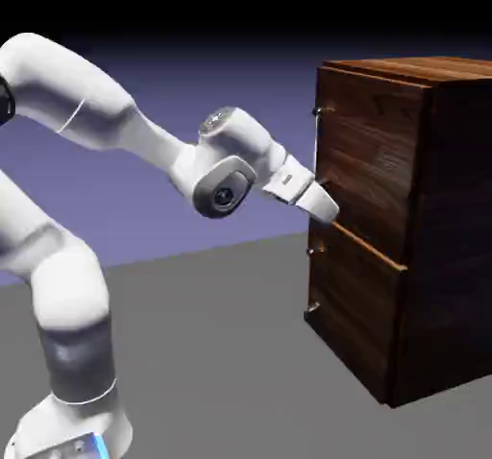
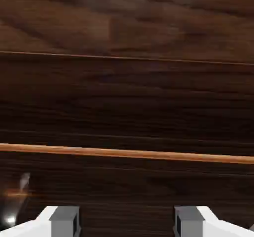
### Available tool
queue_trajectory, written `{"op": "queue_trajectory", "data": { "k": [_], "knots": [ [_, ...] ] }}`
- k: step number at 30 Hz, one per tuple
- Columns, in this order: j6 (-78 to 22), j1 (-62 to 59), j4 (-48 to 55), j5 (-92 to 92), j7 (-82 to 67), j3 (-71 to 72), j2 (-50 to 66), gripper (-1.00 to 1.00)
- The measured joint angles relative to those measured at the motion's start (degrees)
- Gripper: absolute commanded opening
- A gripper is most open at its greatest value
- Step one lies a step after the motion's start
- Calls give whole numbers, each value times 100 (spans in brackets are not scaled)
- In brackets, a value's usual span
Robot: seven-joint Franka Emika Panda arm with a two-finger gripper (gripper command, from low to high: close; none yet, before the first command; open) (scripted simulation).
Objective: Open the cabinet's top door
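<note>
1. The cabinet (image 1: pixel 423 236) is a tall dark brown wood-grain box with 2 stacked front panels, standing on the grey floor (image 1: pixel 211 351) at the exterior view's 3 o'clock side
2. The top door (image 1: pixel 360 159) is the upper panel; small metal mounts show at its left edge, and a lighter orange-brown seam divides it from the lower panel (image 1: pixel 351 303)
3. The gripper (image 1: pixel 322 205) sits at the door's lower left edge, at 9 o'clock of the panel, right against it; whether it touches I cannot tell
4. In the hand view, dark wood fills the frame; the fingertips (image 2: pixel 64 221) stand apart, nothing between them
</note>
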Motion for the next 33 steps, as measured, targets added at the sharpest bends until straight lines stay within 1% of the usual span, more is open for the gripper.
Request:
{"op": "queue_trajectory", "data": {
  "k": [33],
  "knots": [
    [-1180, -3437, 768, 8224, -3498, 4199, -3509, 0]
  ]
}}
